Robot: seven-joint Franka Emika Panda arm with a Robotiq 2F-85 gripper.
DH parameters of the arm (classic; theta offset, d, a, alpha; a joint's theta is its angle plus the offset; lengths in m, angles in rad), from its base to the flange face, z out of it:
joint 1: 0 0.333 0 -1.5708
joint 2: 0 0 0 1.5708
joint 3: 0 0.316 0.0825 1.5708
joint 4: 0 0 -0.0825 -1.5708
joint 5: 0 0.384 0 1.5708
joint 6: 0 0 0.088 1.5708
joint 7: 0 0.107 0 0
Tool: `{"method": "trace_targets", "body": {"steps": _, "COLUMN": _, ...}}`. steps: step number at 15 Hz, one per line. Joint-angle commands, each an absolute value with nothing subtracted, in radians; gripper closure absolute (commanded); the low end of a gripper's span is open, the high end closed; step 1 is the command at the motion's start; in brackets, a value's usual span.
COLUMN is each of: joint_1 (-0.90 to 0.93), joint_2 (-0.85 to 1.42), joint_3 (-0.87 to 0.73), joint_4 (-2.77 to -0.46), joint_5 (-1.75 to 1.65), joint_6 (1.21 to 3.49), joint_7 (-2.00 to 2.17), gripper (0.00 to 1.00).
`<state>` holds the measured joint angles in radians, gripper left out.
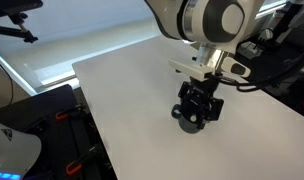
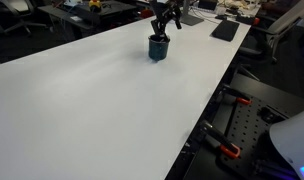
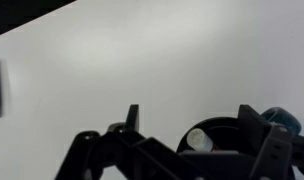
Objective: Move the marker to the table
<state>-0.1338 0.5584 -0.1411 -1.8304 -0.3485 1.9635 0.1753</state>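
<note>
- Gripper [image 1: 198,100] hangs just above the dark mug [image 1: 189,122], fingers [image 3: 132,118] spread apart either side of its rim.
- Mug stands on the white table [image 2: 92,100], toward its far end.
- Marker can be made out inside the mug.

Beyond the table [image 1: 122,85] I see a broad pale panel [image 1: 82,35], brightly lit; whether it is a blinded window I cannot tell. In an exterior view, cluttered desks [image 2: 92,8] crowd the far side of the room under even indoor light. Black gear with orange parts [image 2: 230,152] sits below the table's edge in both exterior views.
</note>
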Motion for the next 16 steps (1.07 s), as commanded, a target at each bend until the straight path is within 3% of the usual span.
{"method": "trace_targets", "body": {"steps": 1, "joint_1": -0.118, "joint_2": 0.57, "joint_3": -0.158, "joint_4": -1.816, "joint_5": -0.338, "joint_6": 1.956, "joint_7": 0.171, "gripper": 0.0}}
{"method": "trace_targets", "body": {"steps": 10, "joint_1": -0.125, "joint_2": 0.669, "joint_3": -0.132, "joint_4": -1.653, "joint_5": -0.31, "joint_6": 1.893, "joint_7": 0.05, "gripper": 0.0}}
{"method": "trace_targets", "body": {"steps": 16, "joint_1": -0.116, "joint_2": 0.666, "joint_3": -0.147, "joint_4": -1.678, "joint_5": -0.321, "joint_6": 1.933, "joint_7": 0.073, "gripper": 0.0}}
